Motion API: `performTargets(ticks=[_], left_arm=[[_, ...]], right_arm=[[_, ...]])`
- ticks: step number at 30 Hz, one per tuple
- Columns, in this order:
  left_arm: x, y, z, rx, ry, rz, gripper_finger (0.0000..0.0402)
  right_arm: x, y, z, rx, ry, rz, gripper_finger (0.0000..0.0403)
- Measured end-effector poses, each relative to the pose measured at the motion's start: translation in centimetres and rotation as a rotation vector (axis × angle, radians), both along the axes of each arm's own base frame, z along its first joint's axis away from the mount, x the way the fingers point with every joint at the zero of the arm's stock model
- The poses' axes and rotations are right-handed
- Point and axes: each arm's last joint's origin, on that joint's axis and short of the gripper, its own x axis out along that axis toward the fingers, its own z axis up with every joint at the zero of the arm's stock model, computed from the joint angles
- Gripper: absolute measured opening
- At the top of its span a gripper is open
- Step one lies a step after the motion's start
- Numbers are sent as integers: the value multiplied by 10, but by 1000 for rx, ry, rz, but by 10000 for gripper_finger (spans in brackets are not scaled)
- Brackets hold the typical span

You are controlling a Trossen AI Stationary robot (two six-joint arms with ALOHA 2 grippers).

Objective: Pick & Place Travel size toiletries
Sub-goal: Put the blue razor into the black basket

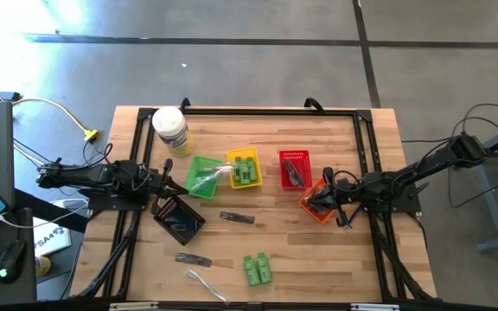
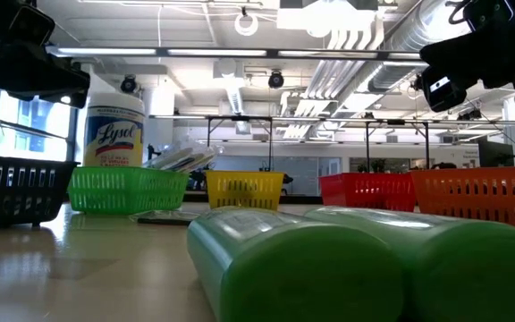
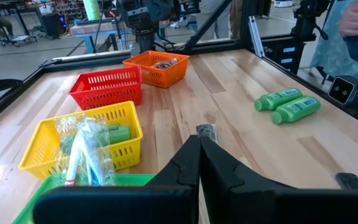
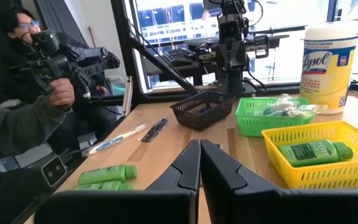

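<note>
Two green bottles (image 1: 258,268) lie on their sides near the table's front edge, with a clear-wrapped stick (image 1: 204,283) and two black sticks (image 1: 236,217) (image 1: 193,258) lying beside them. More green bottles (image 4: 316,151) lie in the yellow basket (image 1: 245,168). Clear-wrapped sticks (image 3: 82,155) lie in the green basket (image 1: 201,175). My left gripper (image 3: 199,149) hovers shut at the green basket's left rim. My right gripper (image 4: 200,152) hovers shut over the orange basket (image 1: 318,206). Neither holds anything.
A red basket (image 1: 294,168) stands between the yellow and orange ones, and a black basket (image 1: 178,218) stands near the left arm. A large white jar (image 1: 169,130) stands at the far left. A black frame (image 1: 258,111) borders the table. A person (image 4: 23,106) sits beyond the near edge.
</note>
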Motion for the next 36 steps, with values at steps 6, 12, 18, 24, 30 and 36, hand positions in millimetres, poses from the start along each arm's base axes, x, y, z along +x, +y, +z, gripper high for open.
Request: performTargets(ticks=[6,12,18,24,30,36], left_arm=[[0,0,0,24,-4,-1,0],[0,1,0,14,-8,21,0],[1,0,4,-97,-37,22,0],[1,0,6,-195,-53,32,0],[1,1,4,-182,-20,47,0],[1,1,5,-183,-28,48,0]], right_arm=[[0,0,-1,-5,8,1,4],[0,-1,0,-6,1,-48,4],[0,-2,0,-4,3,-56,4],[0,-2,0,20,4,-56,4],[0,-2,0,21,4,-53,4],[0,-2,0,20,5,-53,4]])
